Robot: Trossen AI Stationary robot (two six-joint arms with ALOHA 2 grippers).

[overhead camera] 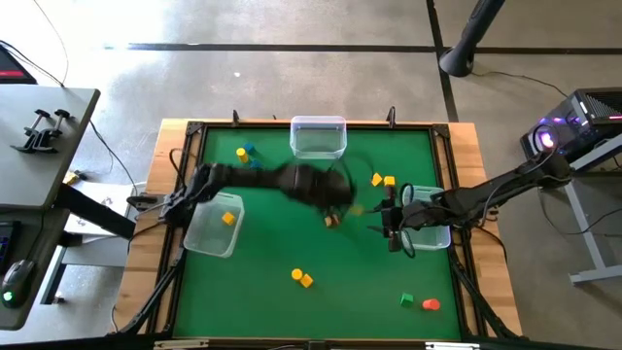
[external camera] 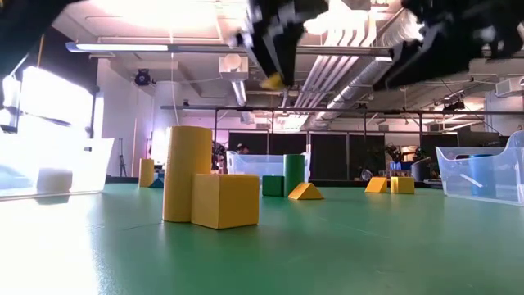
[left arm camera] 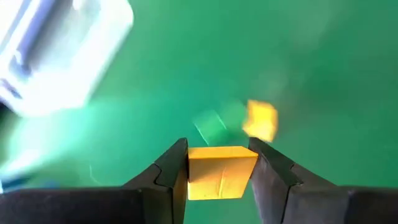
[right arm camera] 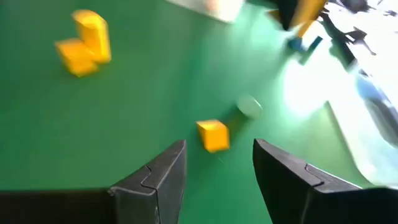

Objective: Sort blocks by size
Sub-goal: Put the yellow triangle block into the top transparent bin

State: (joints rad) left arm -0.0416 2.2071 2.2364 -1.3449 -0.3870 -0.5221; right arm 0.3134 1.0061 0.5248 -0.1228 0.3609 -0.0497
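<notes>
We have a yellow block [left arm camera: 222, 171] clenched between the left gripper [overhead camera: 335, 216] fingers near the middle of the overhead frame, mid-carry, so next we need a bin [overhead camera: 212, 228] for its size, while the right gripper [overhead camera: 394, 226] hangs released center-right

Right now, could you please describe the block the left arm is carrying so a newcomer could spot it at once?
Find the green table, then the left gripper near its middle. Between its jaws sits a yellow block, the only block lifted clear of the mat; every other block lies on the table or in a bin.
</notes>
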